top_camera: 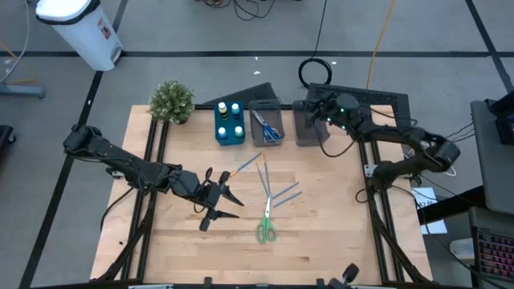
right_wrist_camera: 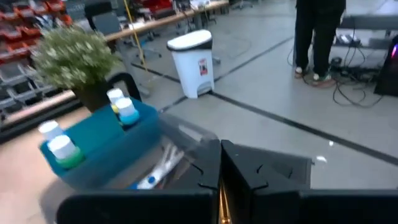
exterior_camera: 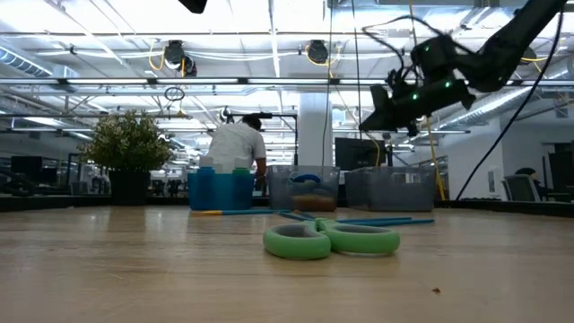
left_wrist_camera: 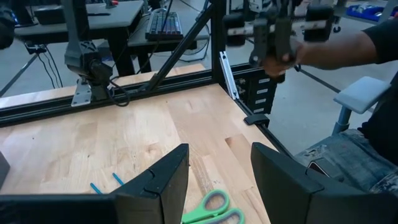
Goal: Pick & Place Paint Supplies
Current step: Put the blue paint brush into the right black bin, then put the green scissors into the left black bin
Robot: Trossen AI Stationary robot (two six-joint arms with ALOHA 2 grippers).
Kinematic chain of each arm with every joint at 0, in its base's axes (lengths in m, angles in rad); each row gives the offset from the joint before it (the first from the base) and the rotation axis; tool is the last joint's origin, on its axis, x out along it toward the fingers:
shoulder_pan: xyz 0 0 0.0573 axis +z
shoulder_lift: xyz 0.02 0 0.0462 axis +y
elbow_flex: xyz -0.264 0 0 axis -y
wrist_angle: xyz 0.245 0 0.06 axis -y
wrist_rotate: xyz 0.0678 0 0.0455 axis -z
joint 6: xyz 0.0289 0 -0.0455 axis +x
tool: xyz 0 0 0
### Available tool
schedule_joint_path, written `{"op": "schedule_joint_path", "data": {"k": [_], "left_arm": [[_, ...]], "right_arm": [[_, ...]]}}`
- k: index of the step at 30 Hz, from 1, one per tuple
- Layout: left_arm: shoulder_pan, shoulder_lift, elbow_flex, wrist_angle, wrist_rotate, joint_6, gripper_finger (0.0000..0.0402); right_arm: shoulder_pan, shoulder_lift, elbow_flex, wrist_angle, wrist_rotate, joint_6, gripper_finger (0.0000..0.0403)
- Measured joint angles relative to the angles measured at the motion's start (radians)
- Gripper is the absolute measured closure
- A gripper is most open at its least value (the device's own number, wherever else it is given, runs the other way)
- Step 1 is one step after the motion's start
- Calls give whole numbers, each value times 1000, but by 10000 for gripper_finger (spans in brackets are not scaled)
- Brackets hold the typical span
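Green-handled scissors [top_camera: 266, 229] [exterior_camera: 332, 240] lie flat on the wooden table [top_camera: 185, 249], with several thin blue-grey brushes [top_camera: 277, 191] scattered just beyond them. My left gripper [top_camera: 233, 205] [left_wrist_camera: 217, 155] hovers open above the table, left of the scissors, with nothing between its fingers. Small bottles [top_camera: 230, 119] [right_wrist_camera: 62, 149] stand in a blue bin [top_camera: 230, 132]. More scissors [top_camera: 267, 128] lie in a grey bin [top_camera: 266, 120]. My right gripper [top_camera: 312, 108] [right_wrist_camera: 221, 155] [exterior_camera: 369, 121] is shut on a thin brush, raised over the far right grey bin [top_camera: 307, 128].
A small potted plant [top_camera: 171, 101] stands at the table's far left corner. A white waste bin [right_wrist_camera: 191, 62] stands on the floor beyond the table. A person sits past the table's near edge. Bare wood lies along the near edge.
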Motion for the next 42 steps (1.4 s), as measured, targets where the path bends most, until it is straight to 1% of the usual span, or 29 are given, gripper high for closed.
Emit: {"op": "schedule_joint_path", "data": {"k": [5,9,12,21,26,35,38,42], "left_arm": [[0,0,0,-4,0,-3,220],[0,0,0,-8,0,-5,220],[0,0,0,-7,0,-6,220],[0,0,0,-7,0,-11,220],[0,0,0,-7,0,-11,220],[0,0,0,-7,0,-11,220],[0,0,0,-7,0,-10,220],[0,0,0,-6,-1,-3,220]], "right_arm": [[0,96,0,37,3,-6,403],[0,145,0,39,7,-12,403],[0,168,0,39,35,-35,403],[0,184,0,43,34,-37,400],[0,184,0,43,34,-37,374],[3,184,0,47,28,2,303],[23,170,0,56,1,4,284],[85,137,0,95,-26,-28,269]]}}
